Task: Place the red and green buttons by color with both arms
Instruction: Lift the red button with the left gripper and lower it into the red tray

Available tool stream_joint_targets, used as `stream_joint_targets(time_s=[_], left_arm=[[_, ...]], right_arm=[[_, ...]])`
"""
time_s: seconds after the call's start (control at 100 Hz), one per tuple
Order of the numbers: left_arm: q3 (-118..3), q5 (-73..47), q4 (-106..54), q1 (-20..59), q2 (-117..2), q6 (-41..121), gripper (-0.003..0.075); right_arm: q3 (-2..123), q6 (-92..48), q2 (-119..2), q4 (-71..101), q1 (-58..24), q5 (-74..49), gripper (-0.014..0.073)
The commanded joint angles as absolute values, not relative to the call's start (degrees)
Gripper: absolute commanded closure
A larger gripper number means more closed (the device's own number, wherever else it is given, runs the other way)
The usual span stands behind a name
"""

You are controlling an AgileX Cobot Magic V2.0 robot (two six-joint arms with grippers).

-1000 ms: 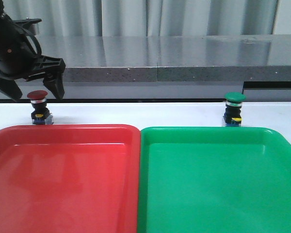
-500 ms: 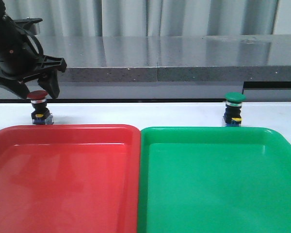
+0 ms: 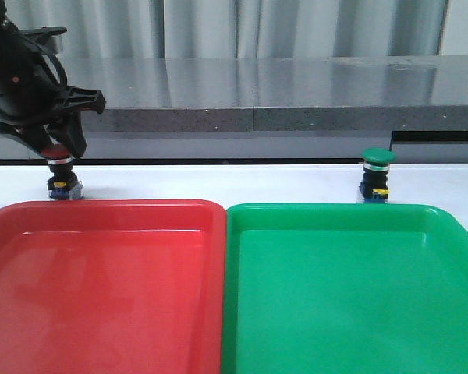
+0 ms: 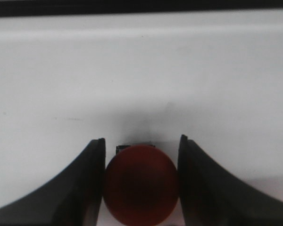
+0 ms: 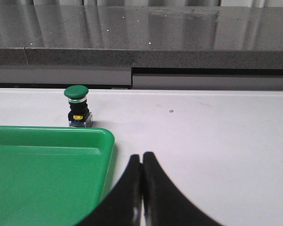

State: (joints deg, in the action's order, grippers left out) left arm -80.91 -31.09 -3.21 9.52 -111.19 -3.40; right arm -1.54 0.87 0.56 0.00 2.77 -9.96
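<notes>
Front view: the left gripper (image 3: 56, 148) sits at the upper left of the frame, its jaws set on either side of the red button (image 3: 60, 170), which stands on the white counter (image 3: 218, 183) behind the red tray (image 3: 101, 288). The green button (image 3: 376, 176) stands at the right, behind the green tray (image 3: 351, 288).

Left wrist view: jaws touch the red button's cap (image 4: 140, 185) on both sides.

Right wrist view: the right gripper (image 5: 141, 162) has its jaws pressed together, empty, well apart from the green button (image 5: 77, 105).

The counter (image 3: 218, 181) is viewed low and forward from the front. The red button (image 4: 140, 184) is seen very close by the left wrist; the green button (image 3: 377, 174) is shared with the right wrist view, farther back.
</notes>
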Motion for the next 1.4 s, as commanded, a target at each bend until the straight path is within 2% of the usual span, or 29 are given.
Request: stream_joint_targets(time_s=[0.0, 0.33, 0.65, 0.98, 1.39], left_arm=[[-82.73, -29.63, -3.37, 9.89, -105.06, -3.53, 0.0659], [-80.27, -32.5, -8.31, 9.99, -93.45, -3.53, 0.0659], [-64.15, -26.11, -11.54, 13.81, -84.65, -4.02, 0.0659], [-56.81, -18.47, -12.74, 19.46, -84.47, -4.26, 0.0659], [-55.72, -16.04, -13.04, 19.78, -88.89, -4.26, 0.0659]], right_arm=[[-0.73, 0.9, 1.83, -0.64, 3.06, -5.13, 0.0661], [-0.73, 0.9, 1.83, -0.64, 3.06, -5.13, 0.0661], [-0.73, 0.9, 1.83, -0.64, 3.06, -5.13, 0.0661], [-0.73, 0.9, 1.83, -0.64, 3.06, -5.13, 0.0661], [-0.73, 0.9, 1.83, -0.64, 3.06, -5.13, 0.0661]])
